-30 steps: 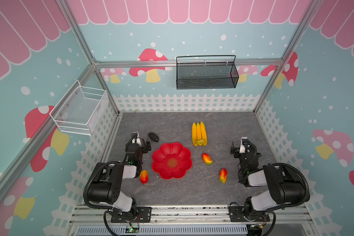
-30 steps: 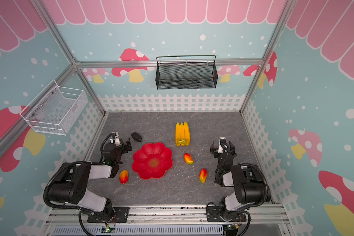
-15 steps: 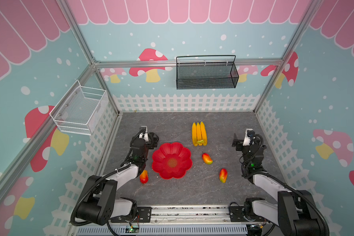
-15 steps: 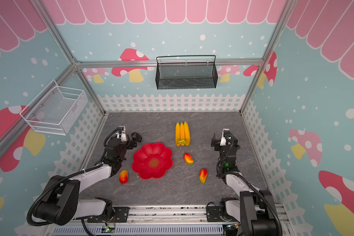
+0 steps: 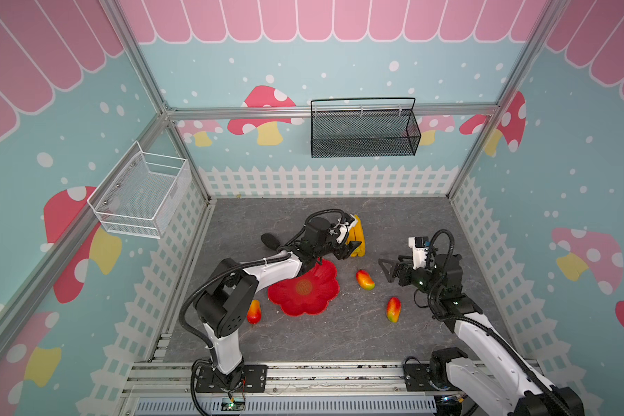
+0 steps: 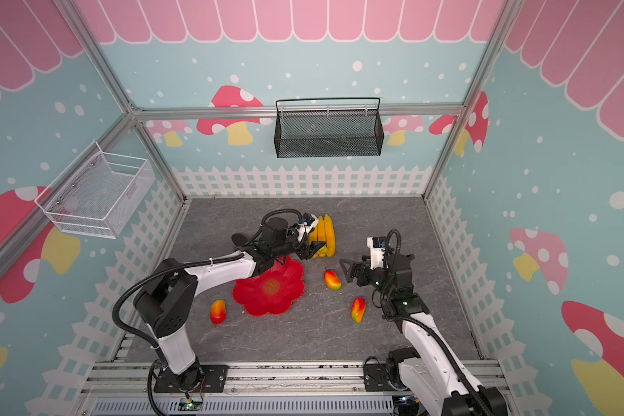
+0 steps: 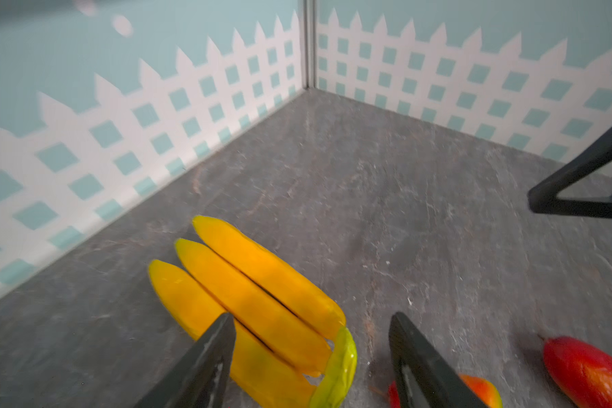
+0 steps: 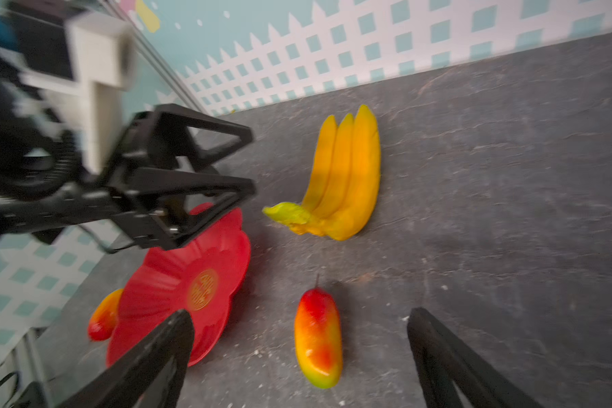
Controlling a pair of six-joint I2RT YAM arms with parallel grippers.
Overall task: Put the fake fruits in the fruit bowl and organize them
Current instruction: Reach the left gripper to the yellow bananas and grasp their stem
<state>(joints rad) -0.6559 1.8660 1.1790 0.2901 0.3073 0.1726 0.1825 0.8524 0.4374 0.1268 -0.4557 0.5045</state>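
Bananas [image 5: 359, 236] lie on the tabletop [image 5: 411, 223], mid-frame in a top view, just above the empty red bowl [image 5: 314, 299]. My left fingers [image 5: 350, 249] are still short of their stem [image 7: 336, 367], apart, not yet gripping; my right fingers [image 5: 388, 270] gape wide. Pinching that curved stem, I may slip off

two white-and-black arms. the left arm [image 5: 274, 268] reaches forward and across toward the middle, with its forearm low and nearly level and its wrist tipped down. the left gripper [image 5: 352, 249] points away from its base, jaws parted, with a clear gap between its black fingers [image 7: 205, 356]. the right arm [image 5: 483, 336] rises steeply from its base, and its wrist turns inward. the right gripper [image 5: 386, 271] faces the left one, jaws spread wide, and the two do not touch.
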